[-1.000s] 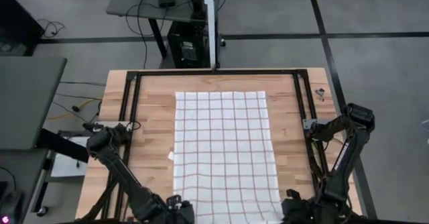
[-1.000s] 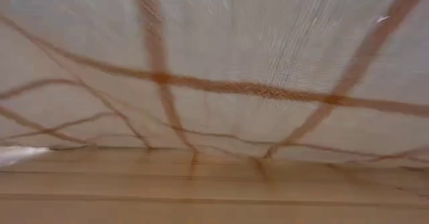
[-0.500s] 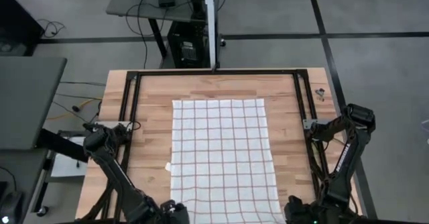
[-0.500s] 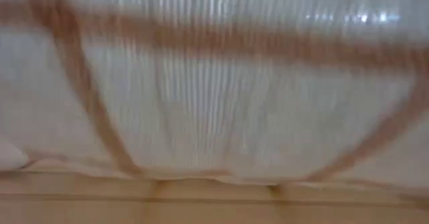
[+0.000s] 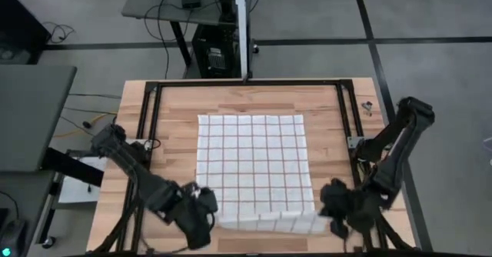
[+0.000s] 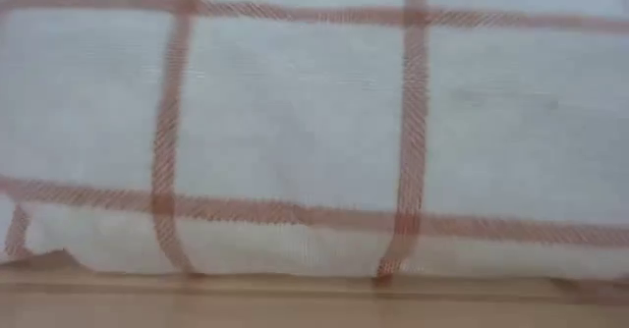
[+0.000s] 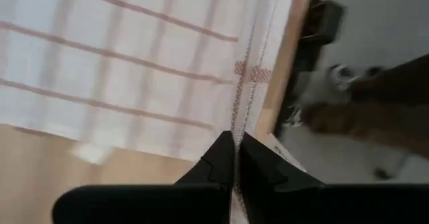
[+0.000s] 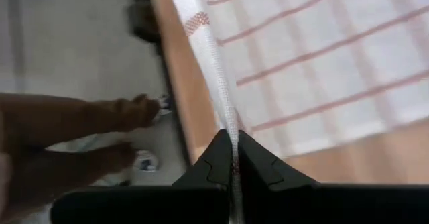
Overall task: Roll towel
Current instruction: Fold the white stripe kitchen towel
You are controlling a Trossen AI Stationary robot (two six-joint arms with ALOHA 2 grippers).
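The white towel (image 5: 254, 161) with thin reddish-brown grid lines lies flat on the wooden table (image 5: 173, 107). Its near end (image 5: 265, 224) is raised and turned back over itself in a narrow band. My left gripper (image 5: 207, 211) is shut on the near left corner, and my right gripper (image 5: 330, 209) is shut on the near right corner. In the low view the towel (image 6: 314, 122) fills the picture, and its lower fold rests on the table. The wrist views show each shut gripper, left (image 7: 235, 158) and right (image 8: 234, 155), on the towel. My left gripper pinches the towel's hemmed near-end edge (image 7: 237, 120) at the near left corner between its two shut fingers. The cloth runs taut away from the fingertips, lifted off the table there. My right gripper pinches the hemmed near-end edge (image 8: 224, 117) at the near right corner between its two shut fingers. The edge runs straight and taut from the fingertips, raised above the table.
A black frame (image 5: 147, 126) runs along the table's left, far and right sides. A small metal part (image 5: 367, 107) lies at the far right. A person's legs and shoes (image 8: 80, 120) stand by the table's near edge, also in the left wrist view (image 7: 362, 100).
Both grippers have risen and gone toward the table's far edge with the near corners. Before that the whole towel slid a little toward the near edge. Its near end is now lifted and folded back over the flat part, which has stayed down.
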